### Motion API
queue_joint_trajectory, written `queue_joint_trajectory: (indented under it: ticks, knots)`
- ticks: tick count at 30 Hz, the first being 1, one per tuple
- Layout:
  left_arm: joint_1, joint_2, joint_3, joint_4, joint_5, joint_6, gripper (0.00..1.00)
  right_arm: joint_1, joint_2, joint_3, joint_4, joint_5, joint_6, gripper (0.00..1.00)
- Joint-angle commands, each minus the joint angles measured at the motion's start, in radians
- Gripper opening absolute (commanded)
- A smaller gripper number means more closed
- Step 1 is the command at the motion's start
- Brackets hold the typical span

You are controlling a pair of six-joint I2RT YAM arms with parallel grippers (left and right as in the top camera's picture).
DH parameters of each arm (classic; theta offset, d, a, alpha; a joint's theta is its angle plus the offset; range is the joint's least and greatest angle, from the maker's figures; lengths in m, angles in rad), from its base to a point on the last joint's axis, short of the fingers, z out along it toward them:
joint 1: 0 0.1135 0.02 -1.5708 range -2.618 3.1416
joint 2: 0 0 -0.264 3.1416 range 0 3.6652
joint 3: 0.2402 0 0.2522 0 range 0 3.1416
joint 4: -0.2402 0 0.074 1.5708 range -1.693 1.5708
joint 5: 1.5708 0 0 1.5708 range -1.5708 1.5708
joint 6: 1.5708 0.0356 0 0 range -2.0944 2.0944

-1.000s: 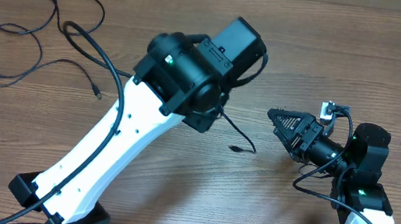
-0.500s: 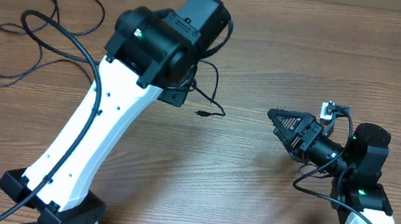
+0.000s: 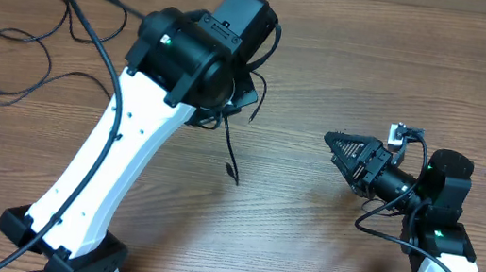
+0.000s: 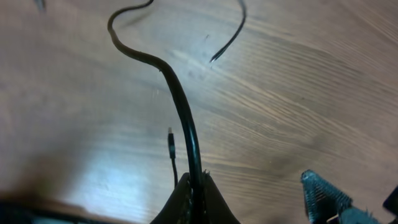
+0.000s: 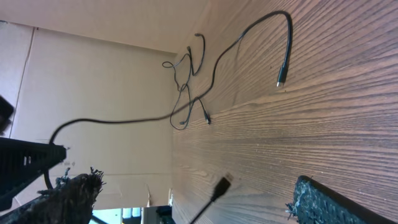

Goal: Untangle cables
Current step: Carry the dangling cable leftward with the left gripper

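Swinging since half a second ago, the free tail of the held cable (image 3: 228, 158) now trails from under the left arm's wrist (image 3: 192, 57) toward the near edge, its plug end no longer lying out to the wrist's right. That wrist sits where it was half a second ago, left of its place a second ago. The left pincer (image 4: 194, 182) is together, clamped on this cable, which rises from between the tips and curves away over the tabletop (image 4: 298, 93). The other cables (image 3: 5, 64) lie in loose loops on the wood well to the left of the wrist, and one strand stretches from them toward it. The right pincer (image 3: 341, 150) hovers to the right of the wrist, well apart from it, its fingers (image 5: 78, 190) spread wide and gripping nothing.
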Motion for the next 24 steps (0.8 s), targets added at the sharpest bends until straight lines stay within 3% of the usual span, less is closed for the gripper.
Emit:
queue_joint_trajectory:
  ticks: [1,4,9,24]
  knots:
    - [-0.002,-0.102,0.153,0.001,-0.08,0.339,0.04,-0.001,-0.007,0.008,0.006,0.004,-0.008,1.0]
    - [-0.002,-0.137,0.248,0.003,-0.079,0.514,0.04,-0.001,-0.007,0.008,0.005,0.004,-0.008,1.0]
    - [-0.002,-0.22,0.34,-0.002,0.022,0.693,0.04,-0.001,-0.007,0.008,0.005,0.004,-0.008,1.0]
    - [-0.002,-0.421,0.367,-0.002,0.056,0.603,0.04,-0.001,-0.007,0.008,0.005,0.004,-0.008,1.0]
